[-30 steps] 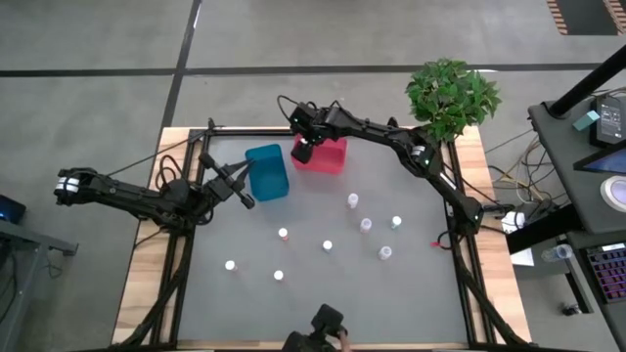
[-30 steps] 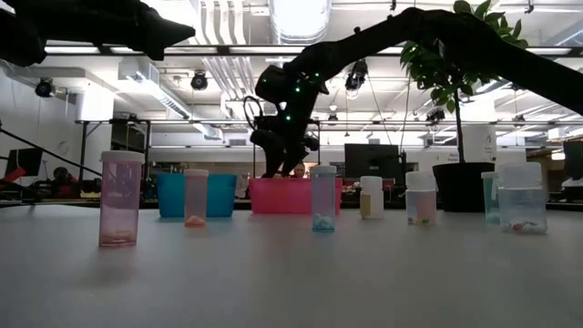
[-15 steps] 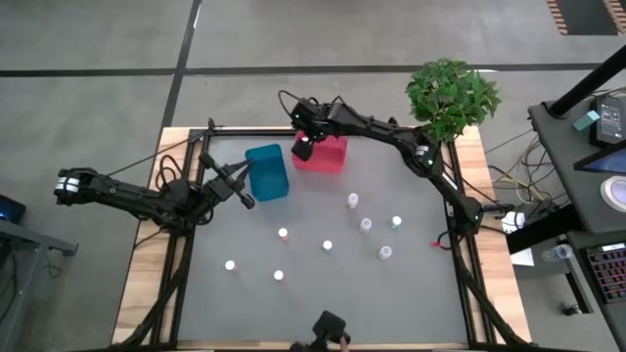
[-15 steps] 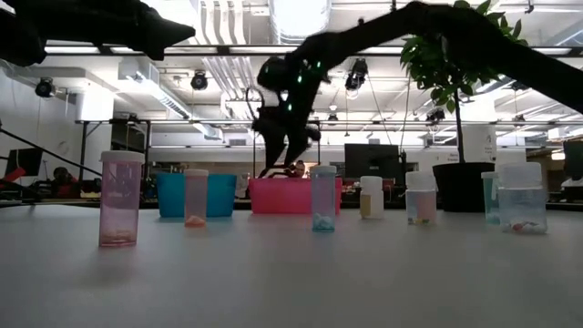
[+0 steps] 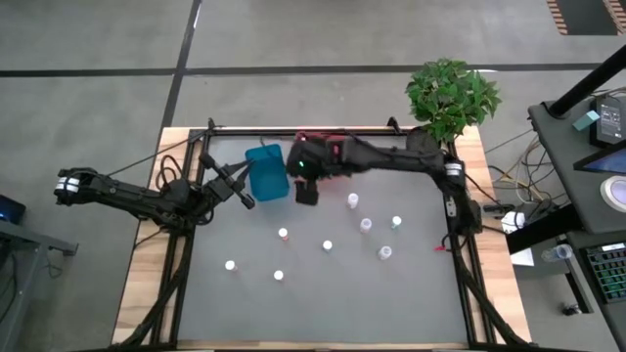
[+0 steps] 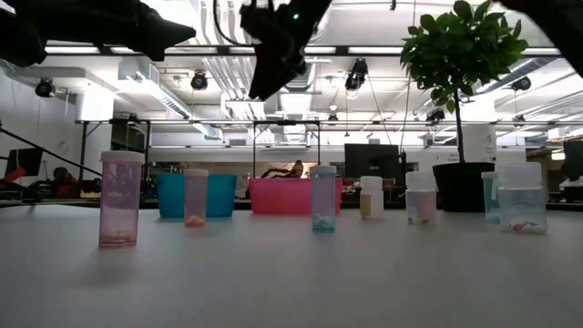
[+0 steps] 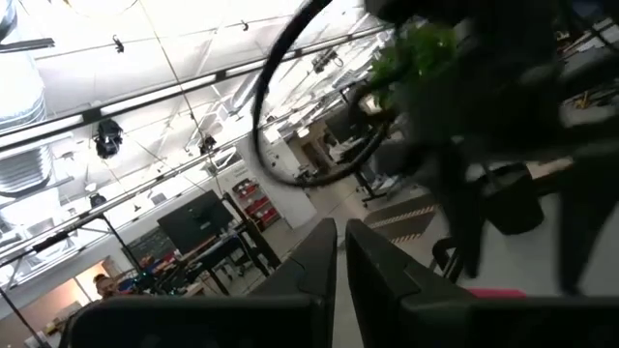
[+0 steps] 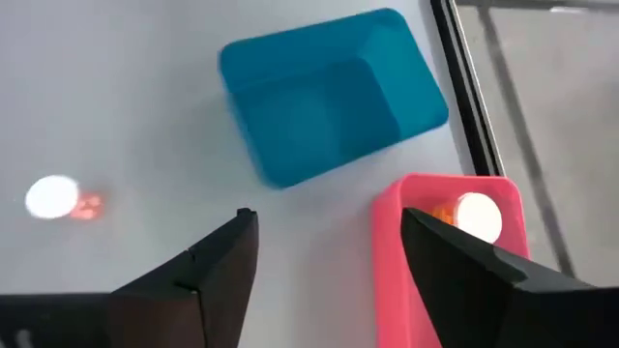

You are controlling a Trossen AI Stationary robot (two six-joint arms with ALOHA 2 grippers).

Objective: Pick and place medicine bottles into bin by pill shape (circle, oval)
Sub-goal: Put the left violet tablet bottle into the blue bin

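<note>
Several small white-capped bottles stand on the grey table, among them one and another. An orange bottle with a white cap lies inside the pink bin. The blue bin stands left of the pink bin. My right gripper hangs open and empty, high above the table beside the blue bin's right side; the right wrist view shows its fingers spread wide. My left gripper waits shut left of the blue bin.
A potted plant stands at the far right corner. In the low view the bottles stand in a row, a taller pink-tinted one at the left. Bare table lies toward the near edge.
My right gripper has left its place over the pink bin's far left corner. It has risen and moved toward the table's near edge, and now hangs beside the blue bin. The bottles on the table have stayed in place.
</note>
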